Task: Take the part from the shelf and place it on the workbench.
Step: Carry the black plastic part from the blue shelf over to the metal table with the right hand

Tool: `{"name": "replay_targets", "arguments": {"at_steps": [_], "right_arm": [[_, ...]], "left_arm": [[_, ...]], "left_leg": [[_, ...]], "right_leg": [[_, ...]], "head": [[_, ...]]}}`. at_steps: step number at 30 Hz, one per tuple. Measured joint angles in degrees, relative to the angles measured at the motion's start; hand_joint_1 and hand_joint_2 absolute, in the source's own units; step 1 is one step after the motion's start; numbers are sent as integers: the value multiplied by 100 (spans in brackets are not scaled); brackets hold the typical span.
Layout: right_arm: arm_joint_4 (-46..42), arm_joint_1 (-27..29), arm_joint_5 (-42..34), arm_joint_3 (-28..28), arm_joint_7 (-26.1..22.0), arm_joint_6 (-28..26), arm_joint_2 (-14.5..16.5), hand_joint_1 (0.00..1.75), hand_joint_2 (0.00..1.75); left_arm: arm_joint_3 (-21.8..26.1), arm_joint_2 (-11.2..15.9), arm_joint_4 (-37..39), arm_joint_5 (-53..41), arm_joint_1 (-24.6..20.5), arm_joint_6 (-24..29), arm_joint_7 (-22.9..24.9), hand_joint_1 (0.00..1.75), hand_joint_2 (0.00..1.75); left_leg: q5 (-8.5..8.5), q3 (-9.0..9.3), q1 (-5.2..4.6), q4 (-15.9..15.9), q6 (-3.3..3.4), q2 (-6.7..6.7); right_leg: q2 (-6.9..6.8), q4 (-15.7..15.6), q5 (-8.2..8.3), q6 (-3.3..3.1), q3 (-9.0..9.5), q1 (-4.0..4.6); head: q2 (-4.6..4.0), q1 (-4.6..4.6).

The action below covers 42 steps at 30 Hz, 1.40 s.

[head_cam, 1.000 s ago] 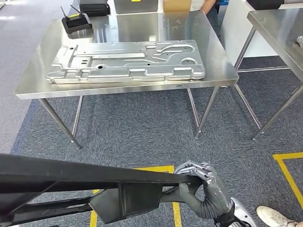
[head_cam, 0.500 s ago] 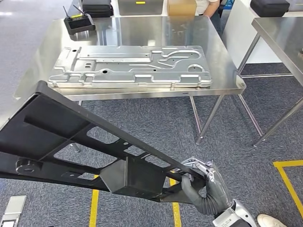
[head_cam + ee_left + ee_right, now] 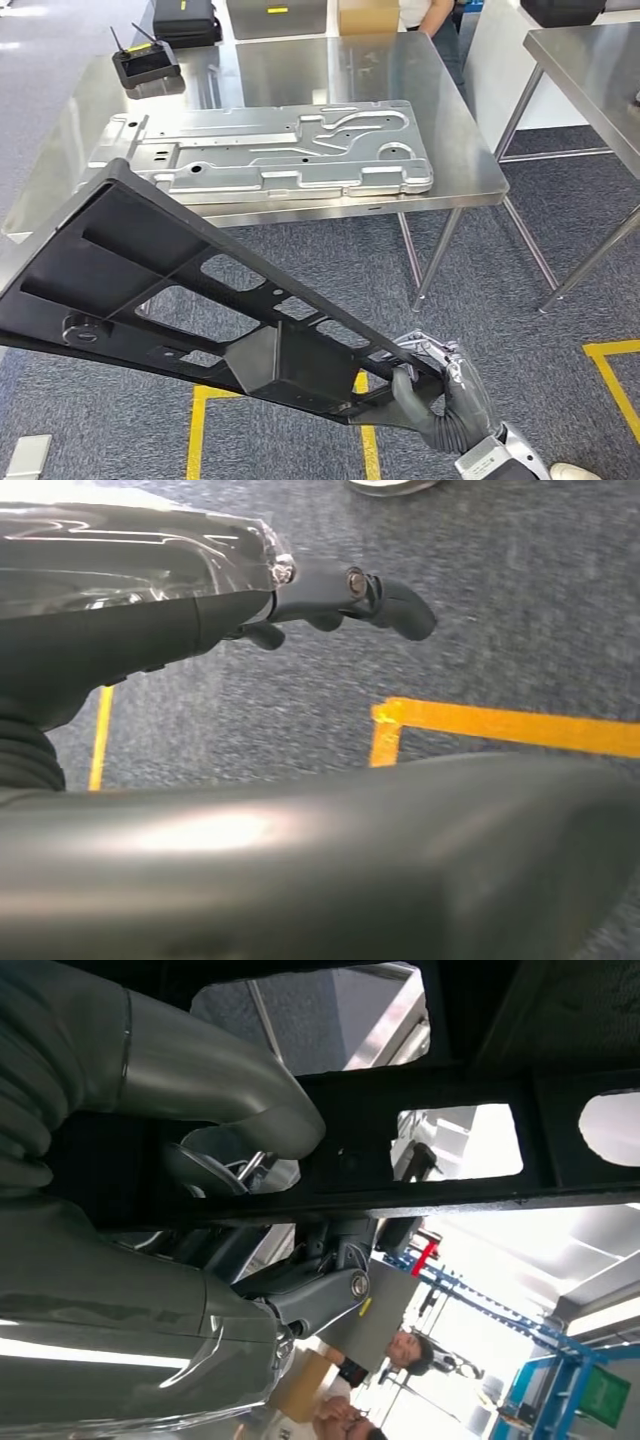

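While the right hand (image 3: 445, 395) grips one end of the long black perforated metal frame part (image 3: 189, 300), tilted before the steel worktop (image 3: 468, 165), I cannot tell the left hand's (image 3: 332, 590) state.

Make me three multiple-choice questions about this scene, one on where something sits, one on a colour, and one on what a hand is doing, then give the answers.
1. Where does the silver stamped panel lie?
A. on the steel workbench
B. on the carpet
C. in the robot's hand

2. What colour is the floor tape?
A. red
B. yellow
C. white

3. What is the right hand doing?
A. hanging empty
B. pressing on the workbench
C. gripping the black frame part

Answers: 1 A, it rests flat on the tabletop. 2 B, yellow lines cross the grey carpet. 3 C, its fingers wrap the part's narrow end, held above the floor.
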Motion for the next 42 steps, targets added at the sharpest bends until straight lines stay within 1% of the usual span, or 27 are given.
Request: {"name": "replay_targets", "arguments": {"at_steps": [1, 2, 4, 7, 9, 11, 12, 13, 15, 16, 17, 18, 22, 23, 24, 26, 27, 28, 30, 32, 33, 35, 37, 38, 39, 41, 42], "right_arm": [[-2, -6, 2, -2, 2, -1, -2, 175, 175], [-3, -10, 3, -2, 3, -1, -4, 175, 175], [-7, -18, 3, -3, 7, -2, -8, 175, 175], [-32, -22, 5, -18, 14, -7, -25, 175, 175], [-40, -28, 15, -45, 23, -16, -52, 175, 175], [-42, -17, 32, -90, 47, -23, -92, 175, 175], [-45, -6, 42, -123, 61, -25, -117, 175, 175], [-54, 5, 51, -161, 72, -25, -145, 175, 175], [-97, 36, 83, -260, 86, -27, -212, 175, 175], [-123, 53, 98, -312, 97, -27, -246, 175, 175], [-156, 69, 110, -370, 113, -28, -279, 175, 175], [-185, 86, 116, -428, 134, -31, -309, 175, 175], [-300, 178, 122, -621, 185, -36, -366, 175, 175], [-327, 192, 123, -655, 187, -36, -372, 175, 175], [-350, 206, 124, -681, 189, -35, -375, 175, 175], [-368, 235, 127, -718, 191, -33, -378, 175, 175], [-371, 254, 130, -728, 193, -30, -378, 175, 175], [-374, 269, 134, -736, 195, -27, -378, 175, 175], [-391, 281, 146, -749, 197, -21, -377, 175, 175], [-408, 277, 161, -759, 197, -11, -376, 175, 175], [-414, 276, 169, -762, 198, -3, -375, 175, 175], [-423, 274, 190, -770, 202, 18, -373, 175, 175], [-443, 264, 204, -792, 202, 33, -373, 175, 175], [-451, 253, 207, -808, 202, 38, -373, 175, 175], [-457, 246, 207, -824, 202, 43, -373, 175, 175], [-455, 238, 205, -845, 204, 58, -372, 175, 175], [-452, 240, 206, -852, 206, 68, -372, 175, 175]], "left_arm": [[2, 9, 0, 1, 2, 0, 1, 0, 175], [4, 17, 0, 1, 5, 0, 2, 0, 175], [10, 37, -1, 4, 5, 0, 4, 0, 175], [17, 55, 0, 7, -17, -9, -5, 0, 175], [19, 55, -1, 7, -18, -27, -11, 0, 175], [22, 52, -1, 8, -10, -39, -10, 0, 175], [25, 51, 0, 9, -8, -43, -10, 0, 175], [29, 51, 0, 10, -5, -46, -9, 0, 175], [38, 49, 0, 13, -1, -53, -9, 0, 175], [42, 48, 0, 14, -5, -56, -9, 0, 175], [46, 47, 0, 15, -9, -59, -9, 0, 175], [49, 45, 0, 15, -14, -62, -8, 0, 175], [52, 31, 0, 15, -42, -77, -6, 0, 175], [53, 31, 0, 16, -48, -80, -6, 0, 175], [54, 30, 0, 16, -48, -83, -5, 0, 175], [55, 29, 0, 18, -34, -86, -2, 0, 175], [56, 28, 0, 19, -21, -86, 0, 0, 175], [58, 27, 0, 21, -9, -89, 1, 0, 175], [60, 26, 0, 23, 1, -92, 1, 0, 175], [60, 31, 0, 25, 2, -94, -1, 0, 175], [60, 33, 0, 25, 4, -94, -2, 0, 175], [61, 31, 0, 28, -2, -94, -7, 0, 175], [63, 29, 0, 31, -18, -96, -19, 0, 175], [64, 27, 0, 31, -22, -98, -25, 0, 175], [64, 25, 0, 31, -22, -100, -30, 0, 175], [65, 20, 0, 31, -18, -103, -35, 0, 175], [65, 19, 0, 32, -17, -103, -35, 0, 175]], "left_leg": [[188, 71, -35, -247, 69, -9], [275, 122, -71, -406, 132, -17], [256, 164, -123, -516, 212, -22], [170, 397, -63, -904, 248, -17], [130, 563, -11, -1077, 232, -11], [59, 678, 20, -1108, 204, -9], [9, 742, 38, -1108, 181, -8], [-47, 821, 58, -1107, 156, -9], [-174, 1006, 102, -1107, 100, -14], [-235, 1079, 108, -1102, 59, -18], [-283, 1120, 107, -1095, 19, -21], [-313, 1133, 100, -1095, -12, -22], [-419, 1122, 91, -1023, -84, -12], [-518, 1023, 92, -808, -104, -13], [-652, 835, 92, -462, -117, -13], [-877, 316, 88, 348, -123, -13], [-863, 112, 84, 587, -113, -13], [-721, 7, 76, 612, -89, -14], [-173, 64, 34, 103, 11, -18], [197, 201, -34, -384, 131, -23], [235, 236, -65, -489, 175, -25], [184, 282, -94, -607, 222, -26], [118, 422, -54, -837, 234, -20], [98, 516, -27, -959, 233, -19], [78, 601, -3, -1042, 225, -18], [25, 712, 13, -1086, 212, -19], [-18, 764, 20, -1086, 202, -18]], "right_leg": [[7, -7, -39, 15, 47, 4], [14, -18, -64, 41, 71, -5], [24, -65, -77, 108, 80, -30], [-3, -54, -135, 198, 90, -28], [-17, 425, -320, 256, -158, -33], [-20, 1098, -477, 320, -595, -50], [-22, 1268, -422, 352, -757, -59], [-25, 1224, -241, 386, -819, -69], [-41, 661, 293, 442, -689, -89], [-49, 380, 481, 452, -591, -81], [-55, 160, 534, 428, -502, -74], [-48, 68, 496, 382, -459, -61], [-26, -28, 334, 169, -382, -72], [-33, -37, 307, 129, -348, -83], [-41, -40, 278, 95, -317, -86], [-43, -40, 216, 56, -261, -74], [-36, -40, 182, 49, -221, -64], [-26, -40, 143, 45, -166, -53], [-10, -45, 48, 50, -24, -33], [1, -61, -30, 80, 76, -27], [7, -76, -49, 105, 91, -38], [13, -125, -58, 177, 102, -51], [-12, -117, -102, 232, 120, -47], [-22, 3, -164, 254, 76, -40], [-30, 244, -261, 270, -44, -42], [-31, 932, -451, 311, -473, -48], [-31, 1188, -457, 333, -676, -53]], "head": [[0, 2], [0, 2], [0, -5], [0, -8], [0, -4], [0, -3], [0, -2], [0, -2], [0, -2], [0, 1], [0, 5], [0, 5], [0, 0], [0, -3], [0, -5], [0, -8], [0, -8], [0, -8], [0, -8], [0, -5], [0, -6], [0, -9], [0, -7], [0, -3], [0, 0], [0, 5], [0, 5]]}}
